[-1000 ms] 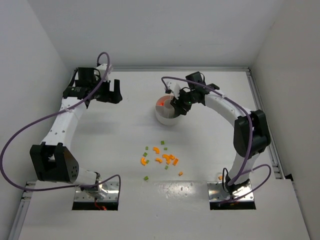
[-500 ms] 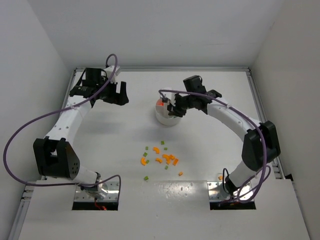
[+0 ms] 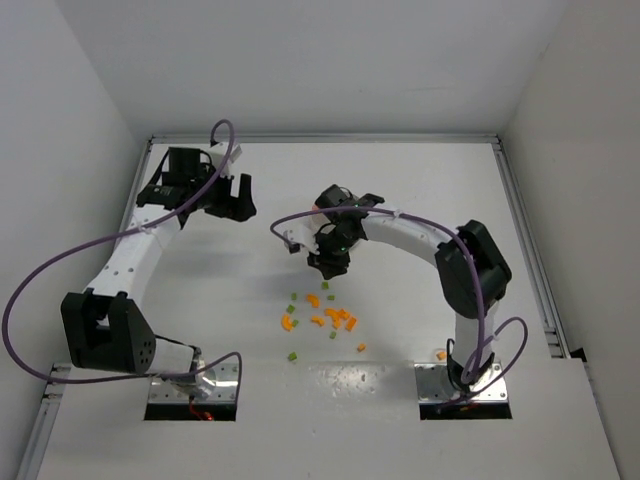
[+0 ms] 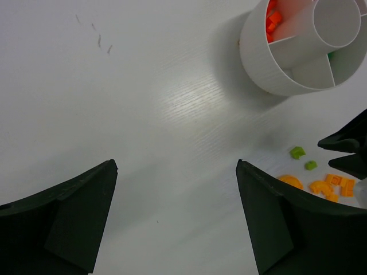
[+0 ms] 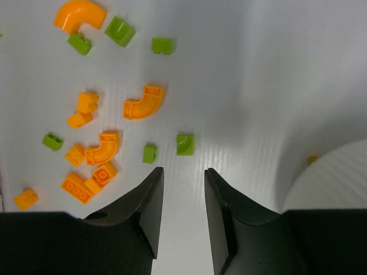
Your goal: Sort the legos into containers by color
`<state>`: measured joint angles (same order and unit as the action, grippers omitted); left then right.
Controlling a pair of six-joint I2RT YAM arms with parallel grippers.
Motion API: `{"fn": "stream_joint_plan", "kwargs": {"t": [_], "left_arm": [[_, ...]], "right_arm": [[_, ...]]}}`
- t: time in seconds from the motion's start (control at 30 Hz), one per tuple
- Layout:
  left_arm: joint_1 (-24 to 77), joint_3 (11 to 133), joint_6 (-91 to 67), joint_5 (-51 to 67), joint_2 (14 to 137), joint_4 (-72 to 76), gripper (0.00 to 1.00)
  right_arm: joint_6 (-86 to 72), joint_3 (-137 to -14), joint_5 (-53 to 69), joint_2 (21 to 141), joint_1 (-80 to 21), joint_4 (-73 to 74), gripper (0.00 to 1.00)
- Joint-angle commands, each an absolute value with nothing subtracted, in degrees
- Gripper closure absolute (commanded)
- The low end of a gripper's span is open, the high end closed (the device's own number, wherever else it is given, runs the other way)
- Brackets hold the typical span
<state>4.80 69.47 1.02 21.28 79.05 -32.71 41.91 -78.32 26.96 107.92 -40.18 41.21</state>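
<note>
White table (image 3: 420, 180), plain white walls (image 3: 320, 70) — legos (image 5: 142, 103) scattered loose.

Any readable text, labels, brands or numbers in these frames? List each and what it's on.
None readable in any view.
Small round white divided dish: no print visible.
Orange and green plastic lego bricks: studs too small to read.
White table: faint scratch marks only, not writing.

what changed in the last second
The right gripper swung from over the dish back toward the near side and now hangs above the loose legos, jaws slightly apart and empty. The left gripper drifted a little toward the centre, open. The loose legos stayed where they were.
</note>
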Motion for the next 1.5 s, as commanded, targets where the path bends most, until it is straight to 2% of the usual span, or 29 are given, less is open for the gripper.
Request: {"fn": "stream_joint_plan", "kwargs": {"t": [0.0, 0.07, 0.2, 0.33, 1.03, 1.23, 1.33, 1.37, 1.47], "left_arm": [[4.7, 68.3, 0.5, 22.4, 75.0, -30.8, 0.09], [4.7, 67.7, 0.5, 21.2, 74.2, -30.8, 0.09], [4.7, 66.6, 0.5, 20.6, 72.9, -30.8, 0.09], [4.7, 65.4, 1.0, 20.6, 72.2, -30.3, 0.09], [4.7, 64.2, 2.1, 20.6, 73.9, -30.3, 0.09], [4.7, 63.7, 2.6, 20.6, 73.9, -30.3, 0.09], [4.7, 63.7, 2.6, 20.6, 73.9, -30.3, 0.09], [4.7, 63.7, 2.6, 20.0, 73.9, -30.3, 0.09], [4.7, 63.2, 2.6, 20.0, 73.9, -30.3, 0.09]], "right_arm": [[40.1, -78.4, 25.4, 108.9, -40.9, 40.2, 0.65], [39.0, -77.9, 25.4, 110.6, -41.4, 39.6, 0.64], [37.6, -77.3, 23.3, 112.6, -41.4, 37.7, 0.54], [37.1, -76.7, 22.0, 113.7, -41.4, 35.9, 0.48], [37.1, -76.1, 19.3, 116.2, -44.1, 33.4, 0.49], [37.1, -74.5, 18.0, 116.7, -45.2, 32.3, 0.56], [37.1, -73.5, 16.8, 116.7, -45.2, 30.9, 0.69], [37.1, -73.0, 16.1, 116.7, -45.2, 30.8, 0.76], [36.6, -73.5, 16.1, 115.5, -45.2, 30.2, 0.85]]}}
